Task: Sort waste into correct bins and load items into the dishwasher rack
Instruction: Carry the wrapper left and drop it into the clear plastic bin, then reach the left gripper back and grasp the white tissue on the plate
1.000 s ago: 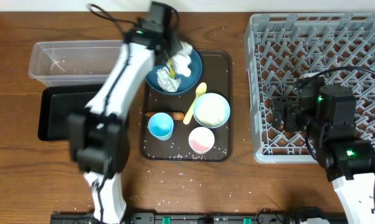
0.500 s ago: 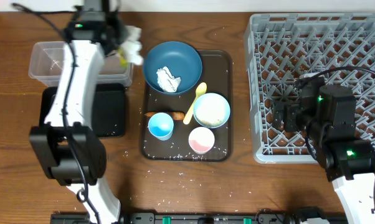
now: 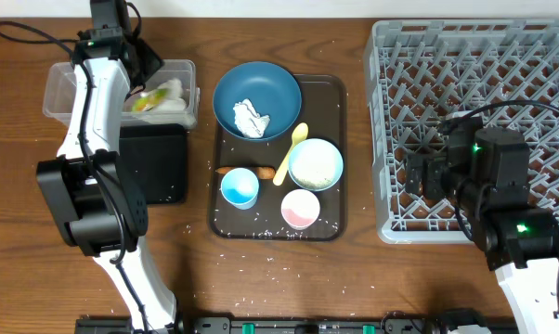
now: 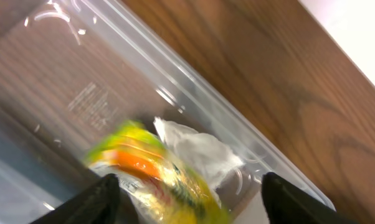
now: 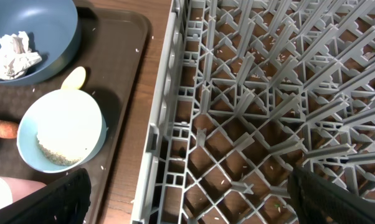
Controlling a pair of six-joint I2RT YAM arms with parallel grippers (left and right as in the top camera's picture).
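My left gripper (image 3: 142, 67) hangs open over the clear tub (image 3: 75, 88) at the back left. A yellow-green wrapper (image 4: 156, 180) and a white napkin (image 4: 200, 152) lie blurred between its wide-apart fingers, inside the tub. A second crumpled napkin (image 3: 250, 119) rests in the dark blue dish (image 3: 257, 93). The pale yellow spoon (image 3: 291, 153), rice-filled white-and-blue bowl (image 3: 315, 164), light blue cup (image 3: 240, 187), pink cup (image 3: 300, 208) and carrot (image 3: 240, 172) sit on the brown tray (image 3: 333, 93). My right gripper (image 3: 419, 174) stands open and empty over the grey rack (image 3: 474, 65), near its left wall.
The black tray (image 3: 154, 167) lies in front of the tub, partly under my left arm. Loose rice grains (image 3: 270, 264) dot the table before the brown tray, and some lie under the rack floor (image 5: 237, 93).
My left arm swung left from the dark blue dish to the tub carrying the wrapper and a napkin, then opened; both now lie in the tub. The right arm stayed still.
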